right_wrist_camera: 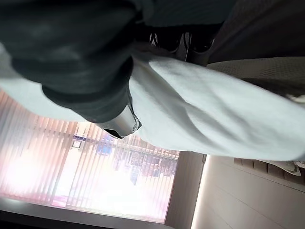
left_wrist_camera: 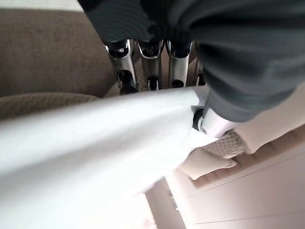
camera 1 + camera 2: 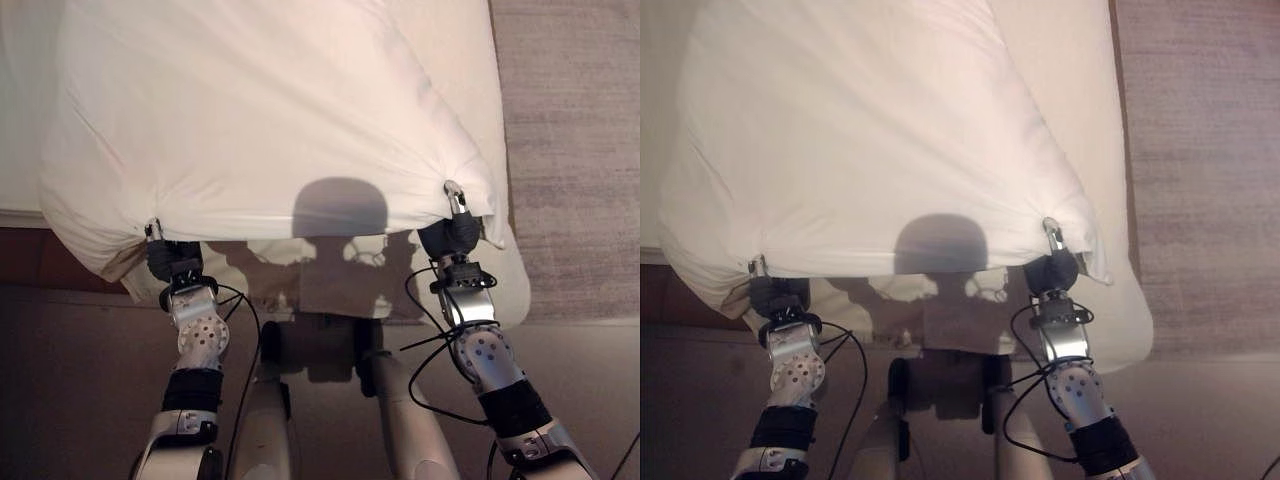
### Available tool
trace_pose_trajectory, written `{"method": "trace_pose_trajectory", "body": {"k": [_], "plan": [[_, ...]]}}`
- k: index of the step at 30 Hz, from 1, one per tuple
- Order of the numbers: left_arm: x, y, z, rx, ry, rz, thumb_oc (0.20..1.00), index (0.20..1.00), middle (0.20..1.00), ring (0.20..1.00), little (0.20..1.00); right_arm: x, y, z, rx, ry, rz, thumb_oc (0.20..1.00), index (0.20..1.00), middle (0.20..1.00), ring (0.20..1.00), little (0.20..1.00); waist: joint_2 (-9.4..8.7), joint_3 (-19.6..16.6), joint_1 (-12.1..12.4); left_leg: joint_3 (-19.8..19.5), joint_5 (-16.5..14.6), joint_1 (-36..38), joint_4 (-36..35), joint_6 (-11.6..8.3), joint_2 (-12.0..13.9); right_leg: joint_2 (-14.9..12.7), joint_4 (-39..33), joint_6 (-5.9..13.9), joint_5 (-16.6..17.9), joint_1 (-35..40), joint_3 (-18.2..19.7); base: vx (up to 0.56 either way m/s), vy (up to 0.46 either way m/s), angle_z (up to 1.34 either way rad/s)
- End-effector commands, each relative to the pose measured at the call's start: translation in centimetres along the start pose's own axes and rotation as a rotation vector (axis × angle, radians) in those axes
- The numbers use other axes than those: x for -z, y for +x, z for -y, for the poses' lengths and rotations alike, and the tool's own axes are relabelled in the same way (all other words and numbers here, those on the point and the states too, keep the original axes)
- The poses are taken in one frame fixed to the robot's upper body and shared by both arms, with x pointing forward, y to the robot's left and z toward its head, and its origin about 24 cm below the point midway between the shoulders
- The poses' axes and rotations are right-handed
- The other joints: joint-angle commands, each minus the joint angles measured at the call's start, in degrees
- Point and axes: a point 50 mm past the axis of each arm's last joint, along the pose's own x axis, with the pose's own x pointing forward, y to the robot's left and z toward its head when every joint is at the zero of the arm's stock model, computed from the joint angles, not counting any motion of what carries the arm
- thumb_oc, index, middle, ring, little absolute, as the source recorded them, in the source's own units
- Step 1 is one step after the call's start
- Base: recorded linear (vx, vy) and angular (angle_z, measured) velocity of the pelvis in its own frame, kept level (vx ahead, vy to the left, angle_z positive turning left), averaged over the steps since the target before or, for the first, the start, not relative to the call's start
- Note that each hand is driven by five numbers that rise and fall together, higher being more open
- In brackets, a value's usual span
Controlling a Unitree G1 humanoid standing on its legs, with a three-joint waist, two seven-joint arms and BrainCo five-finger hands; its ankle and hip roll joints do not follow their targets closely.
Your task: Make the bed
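- Left hand (image 3: 160, 252): fingers curled, pinching the white duvet's (image 3: 260, 130) near left corner.
- Duvet held up, stretched between both hands, spread over the bed (image 3: 505, 290).
- Right hand (image 3: 455, 228): clamped on the near right corner.
- Carpet (image 3: 575, 150) to the right of the bed.

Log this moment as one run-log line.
step: spreading duvet | left hand: pinching near edge of white duvet | right hand: pinching same edge | duvet: lifted, taut between hands, over bed

the white duvet (image 3: 270, 130) covers the bed (image 3: 455, 40) ahead, its bunched near edge held up in both hands. carpet (image 3: 580, 150) lies open to the right.
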Motion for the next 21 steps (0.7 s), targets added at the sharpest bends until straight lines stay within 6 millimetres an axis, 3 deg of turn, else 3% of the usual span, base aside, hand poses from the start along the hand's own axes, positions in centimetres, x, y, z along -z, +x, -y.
{"method": "trace_pose_trajectory", "body": {"k": [1,3,4,5,6,7,8,9,11,12,13,14,15,17,18,20,21], "plan": [[-4.2,-0.2,1.7,0.106,0.045,0.216,0.2,0.2,0.2,0.2,0.2,-4.7,-1.6,-0.8,-0.073,-0.042,0.241,0.2,0.2,0.2,0.2,0.2,0.63,-4.4,-0.8,-3.0,8.6,0.7,-5.6,-0.37,6.8,-0.1,-9.4,3.99,5.1,2.2,3.9,-0.02,0.43,0.05],[-4.3,-0.5,2.3,0.127,0.057,0.219,0.2,0.2,0.2,0.2,0.2,-5.2,-1.6,-0.6,-0.042,-0.068,0.262,0.2,0.2,0.2,0.2,0.2,1.36,-4.3,-0.4,-3.0,9.4,1.2,-6.8,-0.59,7.9,-2.5,-10.0,5.77,6.3,2.5,4.6,-0.02,0.586,0.06],[-4.2,-0.7,2.7,0.144,0.061,0.213,0.2,0.2,0.2,0.2,0.2,-5.3,-1.6,-0.6,-0.03,-0.076,0.264,0.2,0.2,0.2,0.2,0.2,1.54,-4.2,0.0,-3.5,8.4,1.1,-5.1,-0.53,7.1,-3.5,-10.7,6.7,7.6,2.3,5.1,-0.03,0.551,0.1],[-4.1,-0.8,2.8,0.15,0.061,0.201,0.2,0.2,0.2,0.2,0.2,-5.7,-1.6,-0.7,-0.032,-0.084,0.276,0.2,0.2,0.2,0.2,0.2,1.52,-3.8,-0.2,-3.1,4.4,0.6,0.2,0.31,5.1,-5.3,-11.5,7.72,8.6,2.8,5.3,-0.04,0.594,-0.03],[-3.8,-0.7,3.4,0.171,0.052,0.193,0.2,0.2,0.2,0.2,0.2,-6.1,-1.8,-0.5,-0.017,-0.103,0.293,0.2,0.2,0.2,0.2,0.2,1.55,-3.9,-1.1,-0.7,-0.4,-1.5,5.7,1.11,3.0,-9.0,-14.1,9.68,11.5,4.3,5.1,-0.03,0.432,-0.11],[-3.8,-0.7,3.4,0.171,0.052,0.193,0.2,0.2,0.2,0.2,0.2,-6.1,-1.8,-0.5,-0.017,-0.103,0.293,0.2,0.2,0.2,0.2,0.2,1.57,-3.9,-1.1,-0.8,-0.5,-1.7,5.8,1.14,2.9,-9.1,-14.2,9.71,11.6,4.3,5.0,0.03,0.76,0.16],[-2.9,-1.1,3.2,0.187,0.067,0.133,0.2,0.2,0.2,0.2,0.2,-6.1,-2.3,0.2,0.03,-0.086,0.3,0.2,0.2,0.2,0.2,0.2,1.41,-3.1,-1.0,-0.9,-7.2,-3.4,15.0,2.95,-3.3,-13.9,-19.2,10.24,19.6,8.1,7.3,0.07,1.06,0.45],[-2.6,-1.5,2.5,0.169,0.084,0.099,0.2,0.2,0.2,0.2,0.2,-5.6,-2.5,0.7,0.063,-0.083,0.283,0.2,0.2,0.2,0.2,0.2,2.09,-3.5,-0.7,1.1,-10.5,-4.6,17.5,5.46,-6.4,-19.6,-24.4,9.68,28.2,8.1,5.2,0.07,1.072,0.69],[-2.8,-1.6,2.3,0.17,0.114,0.096,0.2,0.2,0.2,0.2,0.2,-5.3,-2.6,0.7,0.059,-0.078,0.277,0.2,0.2,0.2,0.2,0.2,2.46,-3.7,-0.7,2.1,-11.2,-4.6,18.0,6.1,-6.5,-19.8,-27.3,9.23,28.6,8.6,4.2,0.01,0.669,0.41],[-2.4,-1.7,2.1,0.173,0.136,0.062,0.2,0.2,0.2,0.2,0.2,-4.7,-3.1,1.0,0.068,-0.065,0.259,0.2,0.2,0.2,0.2,0.2,2.62,-3.8,-1.4,3.0,-10.3,-4.7,17.4,7.22,-7.8,-16.2,-24.9,7.81,22.9,8.4,4.2,-0.01,0.564,-0.3],[-2.4,-1.7,2.0,0.173,0.136,0.062,0.2,0.2,0.2,0.2,0.2,-4.7,-3.1,1.0,0.068,-0.065,0.259,0.2,0.2,0.2,0.2,0.2,2.64,-3.8,-1.4,3.0,-10.4,-4.6,17.3,7.16,-7.7,-16.1,-24.3,7.73,22.4,8.2,4.2,-0.05,0.51,-0.96],[-2.3,-1.7,2.0,0.173,0.153,0.053,0.2,0.2,0.2,0.2,0.2,-4.6,-3.3,1.3,0.086,-0.058,0.263,0.2,0.2,0.2,0.2,0.2,2.55,-3.7,-1.8,3.6,-9.9,-4.5,16.2,7.37,-8.3,-13.1,-22.5,7.14,19.3,7.3,3.9,-0.09,0.342,-1.03],[-2.1,-1.9,2.5,0.187,0.154,0.041,0.2,0.2,0.2,0.2,0.2,-4.5,-3.5,1.7,0.112,-0.064,0.262,0.2,0.2,0.2,0.2,0.2,2.0,-3.4,-2.0,4.9,-8.3,-3.7,13.1,7.44,-9.5,-7.2,-19.8,5.92,14.6,5.7,1.3,-0.08,0.341,-0.79],[-2.1,-1.9,2.5,0.186,0.155,0.041,0.2,0.2,0.2,0.2,0.2,-4.5,-3.5,1.7,0.112,-0.064,0.262,0.2,0.2,0.2,0.2,0.2,1.98,-3.3,-2.1,4.8,-8.3,-3.4,12.9,7.35,-9.5,-7.2,-19.3,5.83,14.1,5.6,1.2,-0.05,0.171,-0.25],[-1.9,-2.0,2.6,0.18,0.165,0.031,0.2,0.2,0.2,0.2,0.2,-4.2,-3.7,2.0,0.127,-0.073,0.249,0.2,0.2,0.2,0.2,0.2,1.06,-3.2,-2.5,5.6,-6.8,-1.7,9.2,7.55,-11.3,0.1,-12.4,4.81,10.5,3.6,-0.4,-0.06,0.192,-0.1],[-1.5,-2.0,2.3,0.162,0.174,0.018,0.2,0.2,0.2,0.2,0.2,-4.1,-4.1,2.4,0.144,-0.09,0.238,0.2,0.2,0.2,0.2,0.2,0.66,-3.8,-3.0,5.9,-5.7,-0.1,6.4,7.85,-12.5,5.6,-9.3,3.64,8.6,3.4,0.6,-0.04,0.151,-0.09],[-1.2,-2.2,2.2,0.158,0.177,0.008,0.2,0.2,0.2,0.2,0.2,-4.1,-4.3,2.5,0.15,-0.099,0.229,0.2,0.2,0.2,0.2,0.2,0.31,-4.0,-3.0,6.0,-5.5,0.2,5.7,7.99,-13.4,6.8,-9.4,3.16,7.9,4.1,0.2,-0.01,0.046,0.0]]}}
